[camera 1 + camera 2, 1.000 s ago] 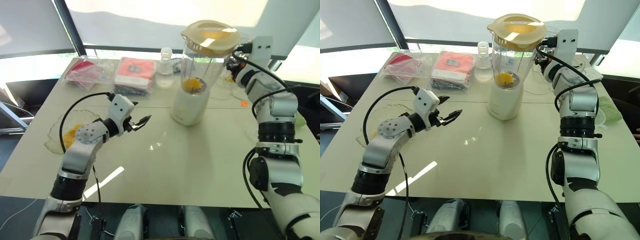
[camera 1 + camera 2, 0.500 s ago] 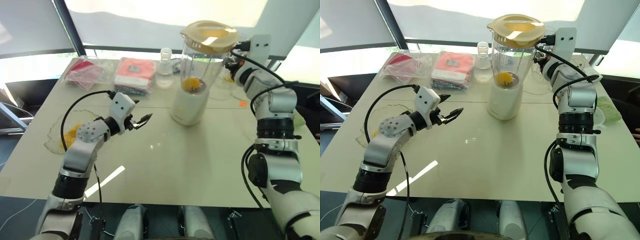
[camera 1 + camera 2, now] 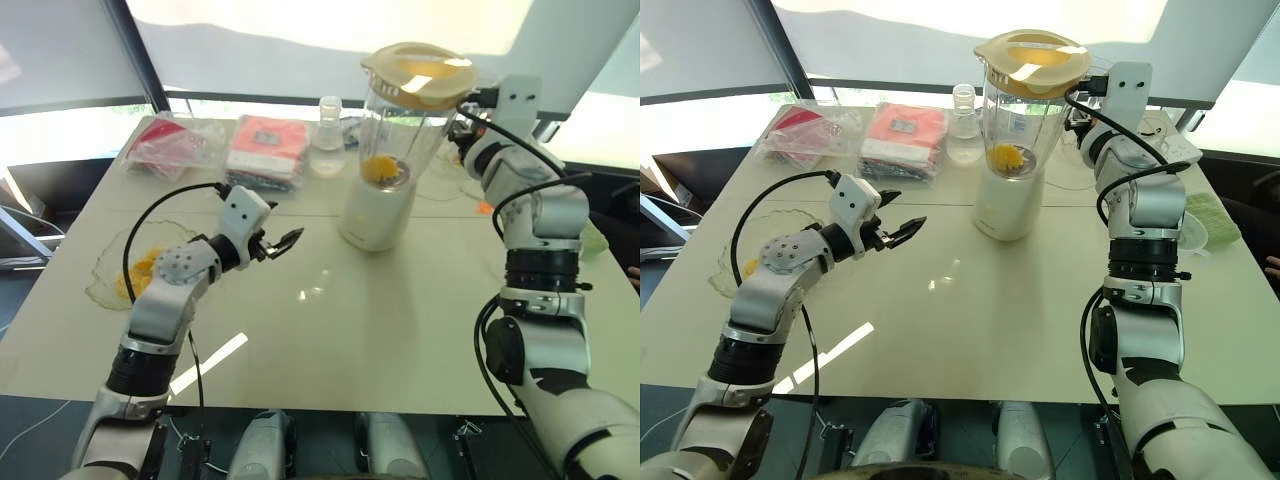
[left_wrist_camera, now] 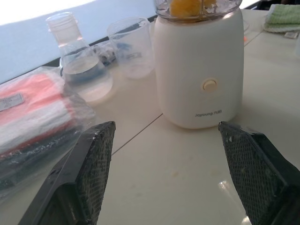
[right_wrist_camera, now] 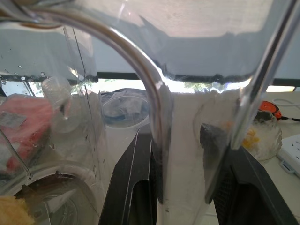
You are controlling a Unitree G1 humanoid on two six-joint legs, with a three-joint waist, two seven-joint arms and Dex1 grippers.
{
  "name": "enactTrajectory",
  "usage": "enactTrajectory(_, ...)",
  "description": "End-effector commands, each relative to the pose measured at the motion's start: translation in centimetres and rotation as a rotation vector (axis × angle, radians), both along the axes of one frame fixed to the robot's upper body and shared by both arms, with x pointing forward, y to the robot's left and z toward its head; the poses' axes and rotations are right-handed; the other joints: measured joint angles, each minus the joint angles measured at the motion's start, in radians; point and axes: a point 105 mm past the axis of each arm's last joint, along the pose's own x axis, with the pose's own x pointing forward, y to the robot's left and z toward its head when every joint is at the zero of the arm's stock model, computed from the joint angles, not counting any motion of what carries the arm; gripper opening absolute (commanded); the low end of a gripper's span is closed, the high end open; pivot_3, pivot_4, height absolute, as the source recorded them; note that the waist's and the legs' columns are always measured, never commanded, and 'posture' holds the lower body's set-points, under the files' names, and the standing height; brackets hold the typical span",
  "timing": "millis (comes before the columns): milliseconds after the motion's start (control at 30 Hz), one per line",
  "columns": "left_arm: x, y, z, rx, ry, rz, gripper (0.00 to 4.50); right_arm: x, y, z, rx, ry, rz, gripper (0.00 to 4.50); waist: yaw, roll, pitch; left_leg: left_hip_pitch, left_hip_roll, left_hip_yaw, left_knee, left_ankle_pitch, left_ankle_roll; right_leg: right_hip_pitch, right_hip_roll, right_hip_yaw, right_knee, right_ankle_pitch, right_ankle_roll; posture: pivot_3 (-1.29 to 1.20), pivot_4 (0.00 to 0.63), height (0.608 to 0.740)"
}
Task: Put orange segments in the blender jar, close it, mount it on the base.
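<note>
A pale cream table (image 3: pixel 330 330) fills most of the head view, with a seam running across it near the blender; behind it, along the top of the frame, bright windows with white blinds and a dark slanted post at upper left. One blender jar (image 3: pixel 405 125) stands just right of centre at the top, mounted on the one white base (image 3: pixel 375 215), with a cream lid (image 3: pixel 420 72) closing its mouth. Orange segments (image 3: pixel 378 168) lie in a small heap at the jar's bottom, too clumped to count; more yellow pieces sit in a clear shallow dish (image 3: pixel 120 268) at the left edge. Two plastic-wrapped red packets (image 3: pixel 265 148) lie side by side at upper left, and one small glass flask (image 3: pixel 330 130) stands between them and the jar. One clear cup (image 4: pixel 131 49) shows behind the base in the left wrist view. The left gripper (image 3: pixel 283 243), left of centre, hovers over bare table with its fingers spread wide, holding nothing. The right gripper (image 5: pixel 187 187), at upper right, has its fingers closed around the jar's clear handle (image 5: pixel 161 122).
</note>
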Motion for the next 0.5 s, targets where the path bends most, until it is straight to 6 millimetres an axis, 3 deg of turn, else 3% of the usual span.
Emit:
enactTrajectory(33,-0.1,-0.4,1.6,-0.007,-0.071,-0.015,3.69,0.2,-0.1,-5.7,-0.019,0.201,0.0,1.38,0.0,-0.001,0.0,0.0,0.0,0.0,0.0,0.0,0.0,0.0,0.0,0.0,0.0,0.0,0.0,0.0,0.15,0.74)
enactTrajectory(100,-0.1,-0.4,1.6,-0.009,-0.07,-0.016,3.71,0.2,-0.3,-5.7,-0.025,0.201,-0.003,2.27,0.001,-0.004,-0.002,0.0,0.0,0.0,-0.001,0.0,0.0,0.0,0.0,0.0,-0.001,0.0,0.0,0.0,0.15,0.74)
enactTrajectory(233,-0.1,-0.4,1.6,-0.015,-0.072,-0.013,3.71,0.3,-0.8,-5.4,-0.075,0.187,-0.008,4.39,0.004,0.007,0.005,-0.01,0.0,0.001,-0.001,0.0,0.0,-0.008,-0.001,-0.001,-0.006,0.001,-0.001,0.0,0.15,0.74)
enactTrajectory(300,-0.1,-0.4,1.6,-0.018,-0.073,-0.011,3.71,0.4,-1.0,-5.2,-0.098,0.178,-0.01,4.46,0.0,0.007,0.005,-0.019,-0.002,0.003,-0.001,0.001,-0.002,-0.018,-0.002,0.0,-0.005,0.004,0.004,0.0,0.15,0.74)
enactTrajectory(500,0.0,-0.4,1.7,-0.031,-0.078,-0.01,3.71,0.3,-1.2,-3.7,-0.204,0.097,0.008,4.46,0.005,0.007,0.005,-0.02,0.0,0.004,-0.005,0.001,-0.002,-0.017,0.0,-0.002,-0.011,0.004,0.005,0.0,0.15,0.74)
